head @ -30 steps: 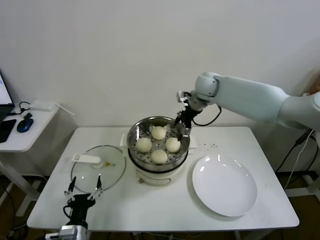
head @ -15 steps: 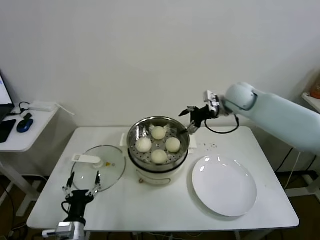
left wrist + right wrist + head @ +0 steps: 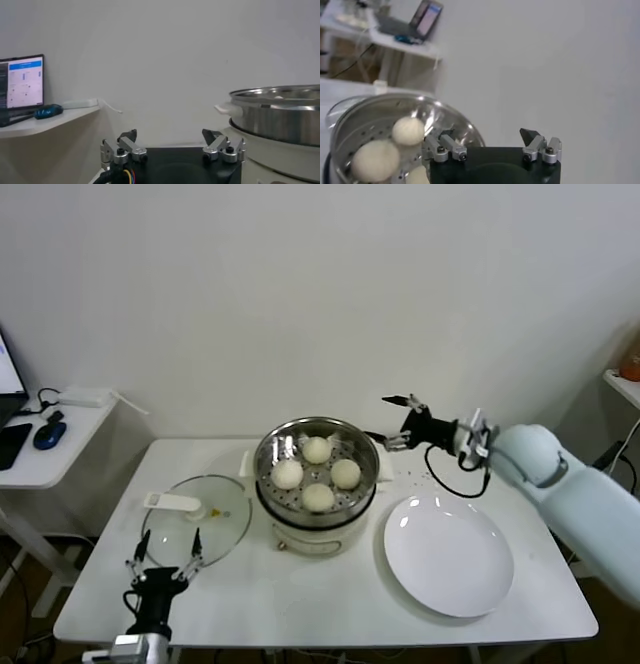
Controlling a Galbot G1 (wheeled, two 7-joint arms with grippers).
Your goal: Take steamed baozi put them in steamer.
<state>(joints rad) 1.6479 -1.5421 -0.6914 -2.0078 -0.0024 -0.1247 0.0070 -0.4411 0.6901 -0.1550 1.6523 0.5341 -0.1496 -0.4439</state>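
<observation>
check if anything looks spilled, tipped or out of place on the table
Nothing stands out. All four steamed baozi sit inside the upright steamer, the glass lid lies flat beside it, and the plate is bare. A few dark specks dot the table behind the plate.

Right gripper [image 3: 397, 420]: arm extended leftward at mid height, jaws spread wide, empty. Left gripper [image 3: 166, 557]: low at near left, jaws apart, empty.

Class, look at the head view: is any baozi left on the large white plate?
No. The plate is bare, and all four baozi sit in the steamer.
</observation>
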